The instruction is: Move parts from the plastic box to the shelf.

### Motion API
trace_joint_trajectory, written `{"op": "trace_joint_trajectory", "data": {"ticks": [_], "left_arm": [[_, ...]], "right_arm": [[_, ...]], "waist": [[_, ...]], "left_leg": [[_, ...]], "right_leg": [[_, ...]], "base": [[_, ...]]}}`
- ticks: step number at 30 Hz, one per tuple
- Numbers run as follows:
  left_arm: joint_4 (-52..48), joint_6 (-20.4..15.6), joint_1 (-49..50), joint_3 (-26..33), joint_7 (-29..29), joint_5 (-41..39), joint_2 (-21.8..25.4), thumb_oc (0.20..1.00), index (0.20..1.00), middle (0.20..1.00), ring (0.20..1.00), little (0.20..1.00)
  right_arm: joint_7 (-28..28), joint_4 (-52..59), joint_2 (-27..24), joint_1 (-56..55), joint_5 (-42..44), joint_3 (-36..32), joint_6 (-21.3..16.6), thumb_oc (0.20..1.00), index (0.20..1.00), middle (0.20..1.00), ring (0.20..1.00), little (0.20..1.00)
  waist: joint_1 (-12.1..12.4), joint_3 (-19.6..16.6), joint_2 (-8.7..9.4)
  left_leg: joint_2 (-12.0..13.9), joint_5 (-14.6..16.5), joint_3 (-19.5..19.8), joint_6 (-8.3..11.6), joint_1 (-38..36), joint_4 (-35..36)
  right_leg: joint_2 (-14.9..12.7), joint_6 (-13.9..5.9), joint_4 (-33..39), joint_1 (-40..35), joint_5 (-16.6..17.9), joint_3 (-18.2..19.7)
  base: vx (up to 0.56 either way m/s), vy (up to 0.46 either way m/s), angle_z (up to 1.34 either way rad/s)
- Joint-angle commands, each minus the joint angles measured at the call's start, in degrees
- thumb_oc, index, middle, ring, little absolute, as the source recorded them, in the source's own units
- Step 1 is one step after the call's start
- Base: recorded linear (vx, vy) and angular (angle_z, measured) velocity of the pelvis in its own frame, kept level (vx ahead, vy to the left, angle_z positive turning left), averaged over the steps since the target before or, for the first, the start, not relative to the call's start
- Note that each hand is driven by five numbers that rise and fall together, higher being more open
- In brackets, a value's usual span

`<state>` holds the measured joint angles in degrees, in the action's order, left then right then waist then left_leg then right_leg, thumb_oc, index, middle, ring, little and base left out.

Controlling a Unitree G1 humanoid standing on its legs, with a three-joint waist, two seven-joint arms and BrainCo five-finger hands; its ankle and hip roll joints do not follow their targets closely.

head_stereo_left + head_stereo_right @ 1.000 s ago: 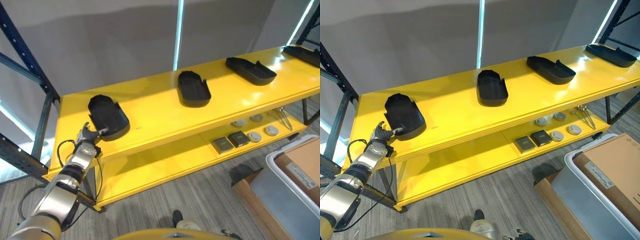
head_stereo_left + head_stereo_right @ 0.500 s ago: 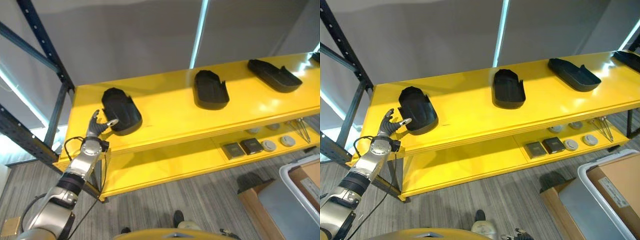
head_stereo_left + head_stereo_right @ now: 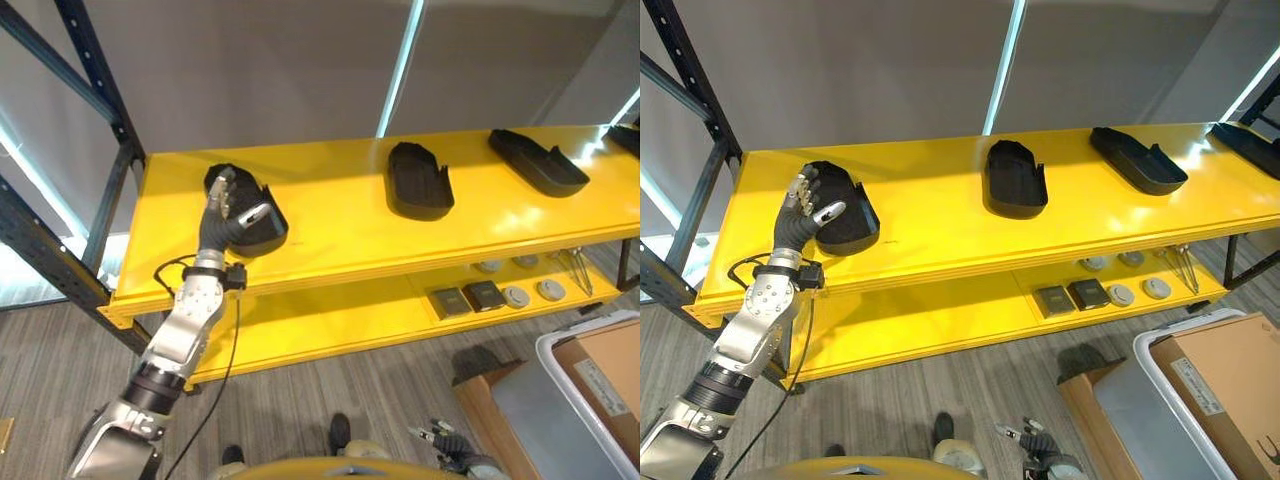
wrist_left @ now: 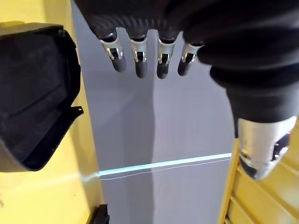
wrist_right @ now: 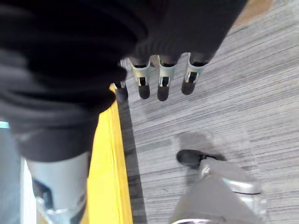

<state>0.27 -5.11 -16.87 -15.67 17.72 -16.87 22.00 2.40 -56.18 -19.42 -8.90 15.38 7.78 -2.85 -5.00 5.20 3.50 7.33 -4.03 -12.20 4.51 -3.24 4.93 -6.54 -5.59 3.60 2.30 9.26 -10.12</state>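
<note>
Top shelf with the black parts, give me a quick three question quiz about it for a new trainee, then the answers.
1. True or false: the left hand is closed around the leftmost black part on the yellow shelf.
2. What lies on the lower shelf, towards the right? A) small grey and dark parts B) a stack of black trays C) a cardboard box
3. Fill in: the right hand hangs low, over the grey ____.

Key: 1 false, its fingers are straight and hold nothing. 2 A, small parts. 3 floor.
</note>
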Motion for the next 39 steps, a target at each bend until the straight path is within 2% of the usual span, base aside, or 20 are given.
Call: {"op": "trace_joint_trajectory", "data": {"ticks": [1, 5, 6, 7, 8, 9, 10, 18, 21, 23, 28, 31, 39], "left_arm": [[-7.37, -4.62, -0.67, 3.47, -8.05, -3.42, 1.89, 1.0, 1.0, 1.0, 1.0, 1.0], [-10.2, -3.4, 1.68, 3.31, -14.81, -7.57, 3.07, 1.0, 1.0, 1.0, 1.0, 1.0], [-12.35, -1.1, 4.37, 2.4, -22.74, -13.69, 3.91, 0.73, 0.73, 0.73, 0.73, 0.73], [-12.76, -0.78, 4.88, 2.04, -23.51, -14.33, 3.99, 0.68, 0.68, 0.68, 0.68, 0.68], [-13.99, 0.22, 6.95, 0.14, -27.79, -15.49, 4.36, 0.576, 0.576, 0.576, 0.576, 0.576], [-14.21, 1.01, 7.43, -0.67, -28.61, -16.22, 4.46, 0.42, 0.42, 0.42, 0.42, 0.42], [-14.18, 2.19, 8.3, -2.68, -29.17, -18.08, 4.65, 0.2, 0.2, 0.2, 0.2, 0.2], [-12.1, 0.3, 10.83, -5.75, -31.09, -18.65, 6.32, 0.2, 0.2, 0.2, 0.2, 0.2], [-10.28, -0.96, 10.17, -6.76, -28.99, -17.6, 6.28, 0.2, 0.2, 0.2, 0.2, 0.2], [-7.5, -0.37, 8.16, -7.14, -26.69, -18.11, 5.34, 0.2, 0.2, 0.2, 0.2, 0.2], [-5.05, -0.4, 6.36, -7.76, -25.01, -18.12, 4.23, 0.2, 0.2, 0.2, 0.2, 0.2], [-1.75, -1.65, 3.46, -8.47, -22.68, -17.2, 2.81, 0.2, 0.2, 0.2, 0.2, 0.2], [1.4, -1.37, -1.93, -8.79, -17.42, -16.28, 0.03, 0.2, 0.2, 0.2, 0.2, 0.2]], "right_arm": [[-0.87, -1.06, -0.28, 0.62, -1.07, -0.43, -1.02, 1.0, 1.0, 1.0, 1.0, 1.0], [-0.19, -1.68, -0.28, -0.12, -3.43, -0.98, -0.9, 1.0, 1.0, 1.0, 1.0, 1.0], [0.26, -2.17, -0.09, -0.65, -4.42, -0.93, -1.28, 1.0, 1.0, 1.0, 1.0, 1.0], [0.29, -2.12, -0.11, -0.67, -4.45, -0.86, -1.28, 1.0, 1.0, 1.0, 1.0, 1.0], [0.53, -2.08, -0.25, -0.57, -5.15, -0.53, -1.45, 1.0, 1.0, 1.0, 1.0, 1.0], [0.55, -2.14, -0.33, -0.45, -5.17, -0.29, -1.68, 1.0, 1.0, 1.0, 1.0, 1.0], [0.55, -2.06, -0.6, 0.12, -4.12, 0.49, -1.94, 1.0, 1.0, 1.0, 1.0, 1.0], [0.21, 0.47, -1.52, 0.79, -3.72, 2.76, -0.97, 1.0, 1.0, 1.0, 1.0, 1.0], [0.21, 0.13, -1.74, 0.85, -3.24, 3.75, -1.61, 1.0, 1.0, 1.0, 1.0, 1.0], [0.42, -0.11, -1.88, 0.94, -3.54, 4.28, -1.91, 1.0, 1.0, 1.0, 1.0, 1.0], [0.66, -0.14, -1.98, 0.94, -3.91, 4.89, -1.93, 1.0, 1.0, 1.0, 1.0, 1.0], [1.28, 0.29, -2.33, 0.81, -4.94, 5.66, -1.8, 1.0, 1.0, 1.0, 1.0, 1.0], [1.87, -0.1, -2.16, 1.06, -5.01, 6.85, -1.81, 1.0, 1.0, 1.0, 1.0, 1.0]], "waist": [[0.6, 3.24, -0.32], [0.86, 3.16, -0.48], [1.17, 3.28, -0.69], [1.21, 3.34, -0.72], [1.45, 3.59, -0.95], [1.51, 3.71, -1.03], [1.62, 4.09, -1.25], [1.56, 5.93, -1.99], [1.32, 6.78, -2.04], [0.75, 7.26, -2.04], [0.06, 7.53, -1.94], [-0.82, 7.7, -1.67], [-1.9, 7.73, -1.16]], "left_leg": [[-0.86, 0.22, -1.84, -2.39, 2.02, -1.24], [-0.62, 0.39, -2.02, -2.22, 1.84, -1.45], [-0.49, 0.56, -1.99, -2.11, 2.08, -1.96], [-0.5, 0.6, -2.0, -2.12, 2.09, -2.0], [-0.58, 0.62, -1.96, -2.05, 2.41, -2.23], [-0.59, 0.6, -1.91, -2.03, 2.59, -2.31], [-0.61, 0.5, -1.85, -1.99, 2.99, -2.34], [-0.58, -0.05, -2.05, -1.94, 4.7, -2.26], [-0.36, -0.15, -2.19, -1.82, 4.92, -2.49], [0.02, -0.15, -2.5, -1.68, 4.98, -2.97], [0.41, -0.11, -2.95, -1.47, 4.92, -3.29], [0.88, -0.11, -3.45, -1.25, 4.7, -3.68], [1.53, 0.02, -4.16, -1.12, 4.11, -4.01]], "right_leg": [[-3.01, -4.39, -3.68, -1.5, -2.87, 0.12], [-2.84, -4.25, -3.51, -2.15, -3.38, -0.04], [-2.91, -4.26, -3.49, -2.33, -3.63, -0.12], [-2.93, -4.29, -3.44, -2.37, -3.64, -0.13], [-3.03, -4.37, -3.25, -2.34, -3.66, -0.19], [-3.05, -4.4, -3.23, -2.25, -3.64, -0.2], [-3.12, -4.55, -3.23, -1.92, -3.57, -0.22], [-3.3, -4.78, -3.02, -0.16, -3.2, 0.22], [-3.42, -4.73, -2.81, 0.02, -3.0, 0.25], [-3.38, -4.58, -2.94, 0.1, -3.06, 0.61], [-3.27, -4.5, -2.94, 0.13, -3.14, 0.98], [-3.06, -4.37, -3.03, 0.07, -3.18, 1.55], [-2.7, -4.27, -2.88, -0.43, -3.19, 2.15]], "base": [[0.03, -0.039, 0.05], [0.05, -0.008, 0.02], [0.05, 0.001, 0.0], [0.06, 0.008, 0.02], [0.02, 0.013, 0.04], [0.0, 0.016, 0.04], [-0.01, 0.008, 0.04], [-0.03, 0.002, 0.01], [0.0, 0.0, 0.0], [0.0, 0.0, 0.0], [0.01, -0.008, -0.03], [0.04, -0.014, -0.03], [0.02, -0.025, -0.07]]}}
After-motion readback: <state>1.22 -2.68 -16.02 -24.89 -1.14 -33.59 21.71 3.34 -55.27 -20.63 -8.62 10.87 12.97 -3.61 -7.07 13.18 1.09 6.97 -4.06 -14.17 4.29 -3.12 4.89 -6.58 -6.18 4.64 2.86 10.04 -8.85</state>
